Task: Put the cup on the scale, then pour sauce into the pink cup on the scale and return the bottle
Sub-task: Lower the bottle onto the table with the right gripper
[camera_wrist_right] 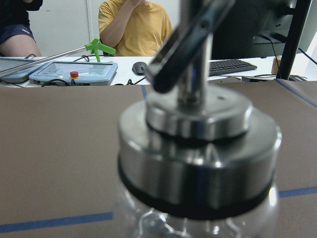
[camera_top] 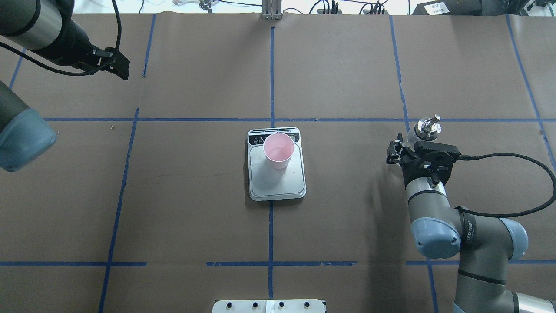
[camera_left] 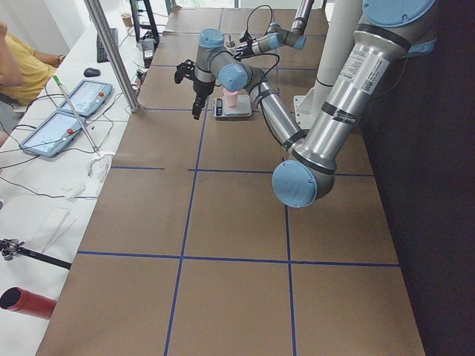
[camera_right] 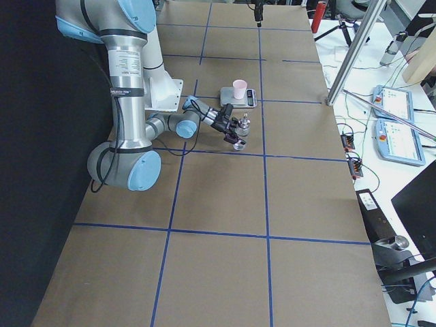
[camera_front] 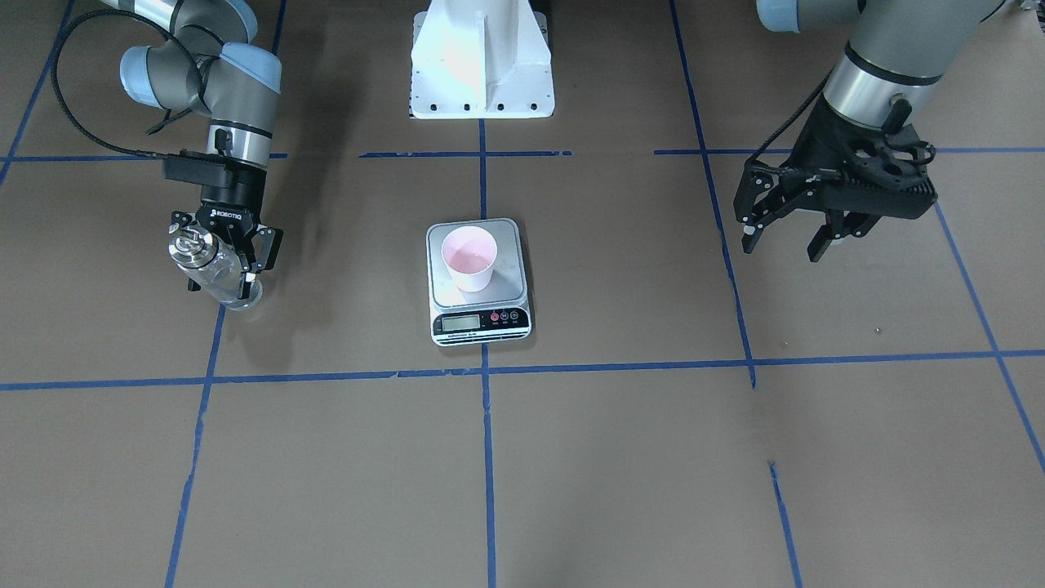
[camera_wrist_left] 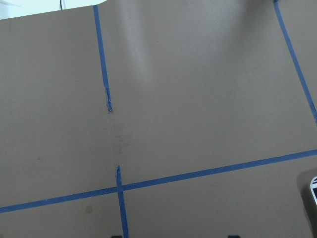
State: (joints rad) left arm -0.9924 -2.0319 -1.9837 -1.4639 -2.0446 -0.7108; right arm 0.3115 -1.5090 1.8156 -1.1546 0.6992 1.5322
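**Table**: brown paper top, marked into squares by blue tape.

**Right arm**: reaches out low over the robot's right half of the table, with its wrist close to the surface.

**Left arm**: held higher over the robot's left half, well apart from everything standing on the table.

**White pedestal**: sits at the robot's end of the centre tape line.

**Left gripper**: hangs above bare paper with its fingers spread wide. Nothing is between them and they touch nothing. Its wrist camera shows paper, tape and only a corner of the scale.

**Right gripper**: clamped on the bottle, one finger on each side of the glass body, below the metal collar.

**Scale**: lies flat at the middle of the table on the centre tape line, between the two arms. It has a silver-grey platform, and its black display strip is at the end far from the robot.

**Bottle**: clear glass with a silver collar and a small spout on top. It is held in the right gripper, spout up, well apart from the scale on the robot's right side. I cannot tell whether its base rests on the paper or hangs just above it.

**Cup**: pale pink paper, upright with its mouth up, standing on the scale's platform within its edges. I cannot tell whether there is liquid inside.

**Sauce**: colourless, seen through the bottle glass. The level is not readable.
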